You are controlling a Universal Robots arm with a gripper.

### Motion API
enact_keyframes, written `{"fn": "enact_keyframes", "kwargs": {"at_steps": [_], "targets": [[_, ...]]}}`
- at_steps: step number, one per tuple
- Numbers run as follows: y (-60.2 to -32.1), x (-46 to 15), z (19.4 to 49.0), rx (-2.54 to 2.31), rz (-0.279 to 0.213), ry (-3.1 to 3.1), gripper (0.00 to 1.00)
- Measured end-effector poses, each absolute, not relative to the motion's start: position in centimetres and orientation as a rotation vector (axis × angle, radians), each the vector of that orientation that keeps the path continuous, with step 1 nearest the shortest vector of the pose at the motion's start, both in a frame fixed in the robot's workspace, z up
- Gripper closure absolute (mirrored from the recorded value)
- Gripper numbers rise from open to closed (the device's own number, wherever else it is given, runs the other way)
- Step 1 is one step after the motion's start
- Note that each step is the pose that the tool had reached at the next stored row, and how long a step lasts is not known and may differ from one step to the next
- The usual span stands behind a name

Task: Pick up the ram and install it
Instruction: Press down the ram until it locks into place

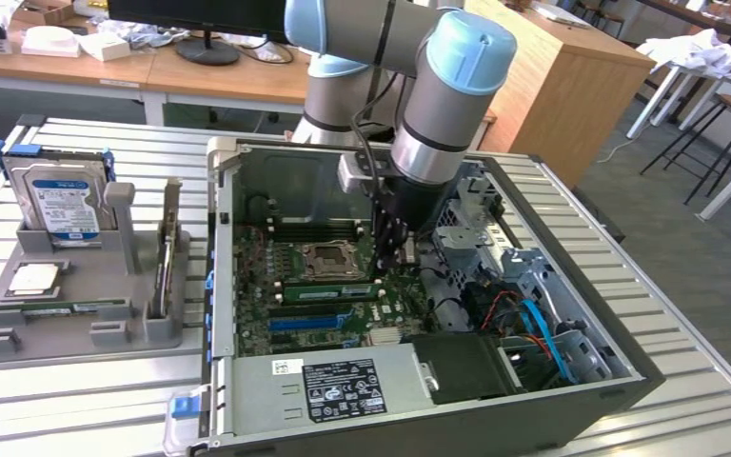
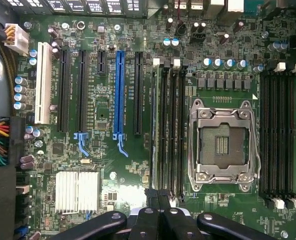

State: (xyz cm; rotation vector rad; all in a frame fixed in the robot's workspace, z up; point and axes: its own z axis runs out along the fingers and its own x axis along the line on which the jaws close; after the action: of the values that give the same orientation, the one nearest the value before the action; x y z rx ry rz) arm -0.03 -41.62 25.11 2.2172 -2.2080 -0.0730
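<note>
The ram [image 1: 327,290] is a thin green stick lying along a memory slot just beside the CPU socket [image 1: 321,257], inside the open computer case. In the wrist view the ram [image 2: 155,125] shows edge-on in the outermost of the black slots next to the socket [image 2: 222,145]. My gripper [image 1: 388,262] reaches down into the case over the end of that stick nearest the exterior view's right. Its black fingers [image 2: 150,220] are pressed together, and the gripper [image 2: 159,197] is shut with nothing between them. I cannot tell whether the tips touch the ram.
The case wall [image 1: 556,257] and drive cage with blue cables [image 1: 537,319] crowd the exterior view's right. The power supply [image 1: 327,381] sits at the near end. A grey holder [image 1: 73,286] at the exterior view's left carries a hard drive [image 1: 61,205] and another green stick [image 1: 68,307].
</note>
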Motion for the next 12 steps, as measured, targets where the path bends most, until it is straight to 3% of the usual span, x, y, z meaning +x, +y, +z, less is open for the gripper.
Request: {"fn": "enact_keyframes", "kwargs": {"at_steps": [12], "targets": [[-41.62, 0.46, 25.09, 2.217, -0.074, -2.208, 0.90]]}}
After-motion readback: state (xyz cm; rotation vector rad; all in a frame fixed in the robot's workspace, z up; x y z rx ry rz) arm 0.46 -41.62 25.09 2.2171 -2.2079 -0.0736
